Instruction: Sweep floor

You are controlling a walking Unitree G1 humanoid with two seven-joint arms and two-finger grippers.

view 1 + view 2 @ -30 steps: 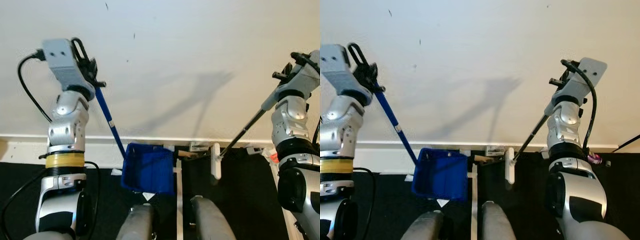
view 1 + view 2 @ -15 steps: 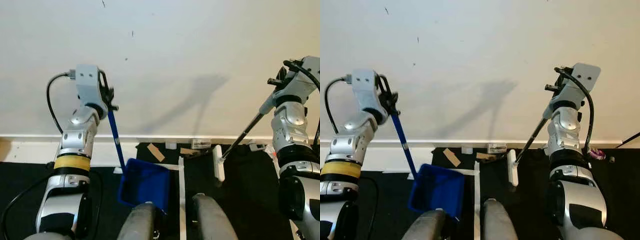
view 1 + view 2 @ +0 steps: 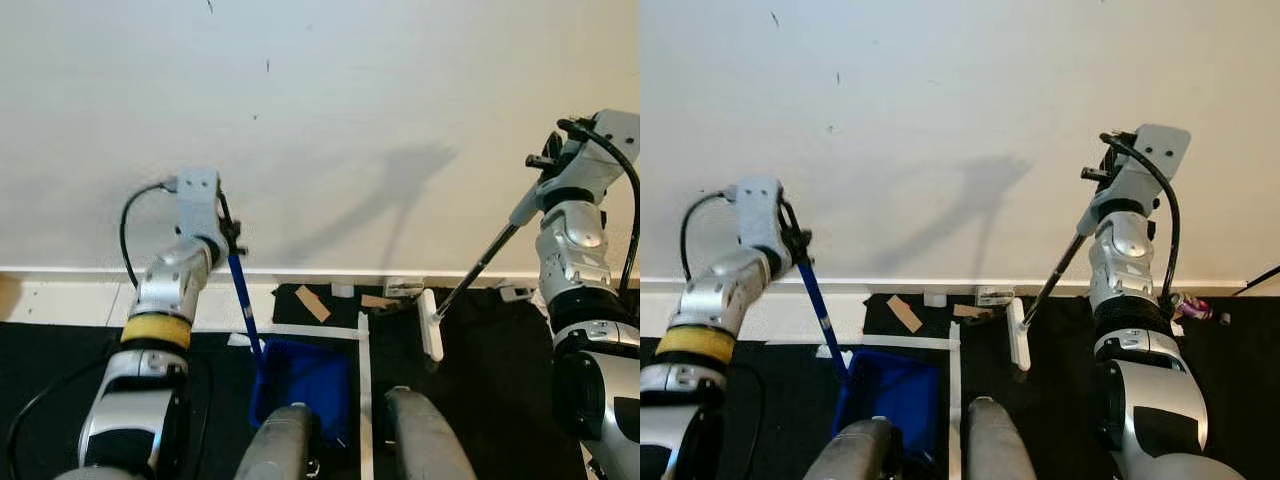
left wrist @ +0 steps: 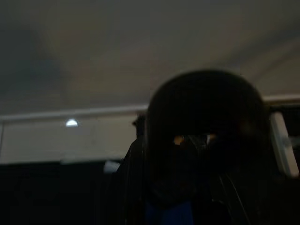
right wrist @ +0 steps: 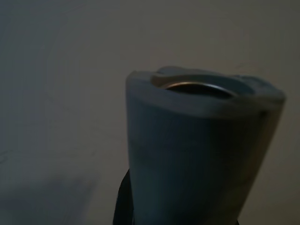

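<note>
My left gripper (image 3: pixel 232 245) is shut on the blue handle (image 3: pixel 243 300) of a blue dustpan (image 3: pixel 300 385). The pan rests on the black floor just ahead of my left foot. My right gripper (image 3: pixel 545 168) is shut on the top of a dark broom handle (image 3: pixel 480 270). The handle slopes down to a white broom head (image 3: pixel 431 325) on the floor. Cardboard scraps (image 3: pixel 313 303) and small white bits (image 3: pixel 403 289) lie by the wall between pan and broom head. The right wrist view looks onto the handle's grey end (image 5: pixel 201 154). In the dark left wrist view, a round handle end (image 4: pixel 206 140) is visible.
A white wall with a baseboard (image 3: pixel 60 290) stands close ahead. White tape lines (image 3: pixel 362 345) cross the black floor. My two feet (image 3: pixel 425 440) are at the bottom. A pink object (image 3: pixel 1193 308) lies at the far right by the wall.
My left arm has come down and in, bringing the dustpan from raised near the wall down to the floor by my feet. The broom head has barely moved.
</note>
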